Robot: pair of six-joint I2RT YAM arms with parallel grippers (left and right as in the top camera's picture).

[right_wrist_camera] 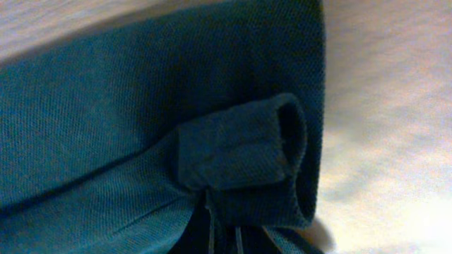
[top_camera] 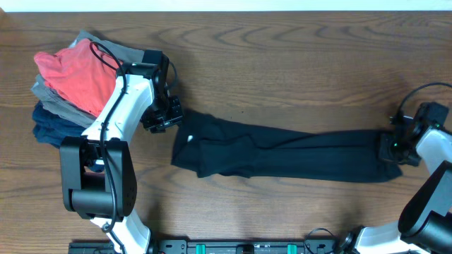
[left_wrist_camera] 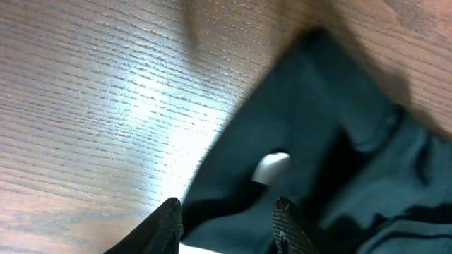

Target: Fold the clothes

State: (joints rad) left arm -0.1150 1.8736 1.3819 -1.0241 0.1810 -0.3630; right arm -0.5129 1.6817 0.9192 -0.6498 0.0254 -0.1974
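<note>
The black T-shirt [top_camera: 282,152], laid as a long strip across the table [top_camera: 282,56], is pinched at its right end by the right gripper [top_camera: 390,147], while the left gripper [top_camera: 164,116] is held half-open over the left end, which probably need not be grasped before the strip is folded across.

Just ahead of the left gripper [left_wrist_camera: 226,227] the T-shirt [left_wrist_camera: 332,141] is smeared by blur, its white logo [left_wrist_camera: 272,166] an unreadable blob, and both fingers [left_wrist_camera: 167,227] are cut off by the bottom edge. The right gripper [right_wrist_camera: 224,243] shows only slivers under bunched cloth. Behind the left arm [top_camera: 121,106], the folded stack [top_camera: 65,76] is partly hidden.
</note>
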